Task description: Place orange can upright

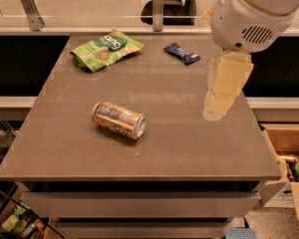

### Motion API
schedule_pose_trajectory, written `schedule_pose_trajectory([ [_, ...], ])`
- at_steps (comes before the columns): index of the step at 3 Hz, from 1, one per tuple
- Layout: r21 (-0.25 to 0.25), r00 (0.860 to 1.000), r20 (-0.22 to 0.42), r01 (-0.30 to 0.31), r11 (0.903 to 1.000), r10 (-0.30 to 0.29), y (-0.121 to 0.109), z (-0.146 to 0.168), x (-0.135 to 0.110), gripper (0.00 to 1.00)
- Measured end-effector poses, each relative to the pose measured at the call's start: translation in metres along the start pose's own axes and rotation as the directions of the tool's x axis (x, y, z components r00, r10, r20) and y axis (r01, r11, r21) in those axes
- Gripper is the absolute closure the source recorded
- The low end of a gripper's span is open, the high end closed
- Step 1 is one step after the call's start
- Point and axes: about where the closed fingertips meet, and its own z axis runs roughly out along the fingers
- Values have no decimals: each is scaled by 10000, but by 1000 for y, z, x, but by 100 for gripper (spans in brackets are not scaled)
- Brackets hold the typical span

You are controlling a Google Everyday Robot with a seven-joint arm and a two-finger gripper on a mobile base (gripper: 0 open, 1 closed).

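The orange can lies on its side on the grey-brown table, left of the middle, with its silver end pointing to the front right. Its pale blue-white label patch faces up. My gripper hangs from the white arm housing above the right part of the table. It is well to the right of the can, apart from it, and holds nothing that I can see.
A green snack bag lies at the back left of the table and a dark blue wrapped bar at the back middle. A cardboard box stands on the floor to the right. A railing runs behind the table.
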Motion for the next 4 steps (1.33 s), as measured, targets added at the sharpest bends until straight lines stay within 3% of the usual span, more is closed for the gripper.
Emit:
schedule_pose_trajectory([
  [1, -338, 9983, 316, -470, 9983, 480, 0, 23, -12, 0],
  [3, -1044, 9799, 379, -1913, 9760, 1961, 5, 72, -48, 0],
  [4, -1101, 9725, 163, -2292, 9671, 2323, 3, 81, -64, 0],
])
